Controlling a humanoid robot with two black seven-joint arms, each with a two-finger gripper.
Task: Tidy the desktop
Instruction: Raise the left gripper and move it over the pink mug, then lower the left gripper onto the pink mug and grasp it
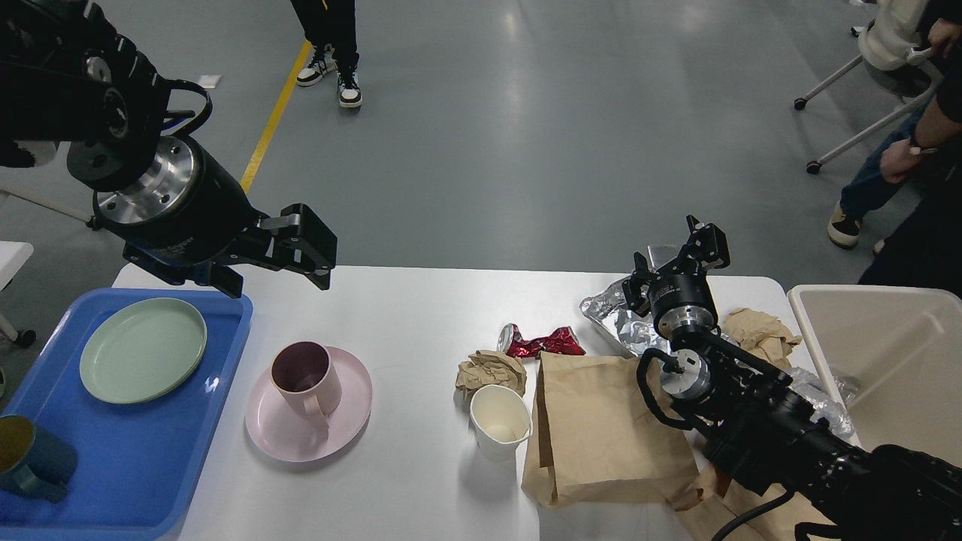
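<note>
Two arms hang over the desktop [421, 466], the big white table that fills the lower middle of the view. Its far edge runs straight across, and the stretch between the pink plate [310, 406] and the paper cup [499, 422] is bare, so that's the open lane. On the left, a blue tray [203, 421] overhangs that side, holding a green plate [143, 349] and a dark mug [30, 457]. A pink mug [304, 376] stands on the pink plate. Right side is crowded: a brown paper bag [601, 428], crumpled paper [491, 371], a crushed red can [543, 343], and foil [616, 315], with a beige bin [887, 361] just beside the table's right edge.

Left gripper [289, 259] hovers above the tray's far corner, pointing almost straight down, fingers apart, holding nothing. Right gripper [688, 252] reaches over the foil near the far edge, fingers spread, empty as far as I can see.
</note>
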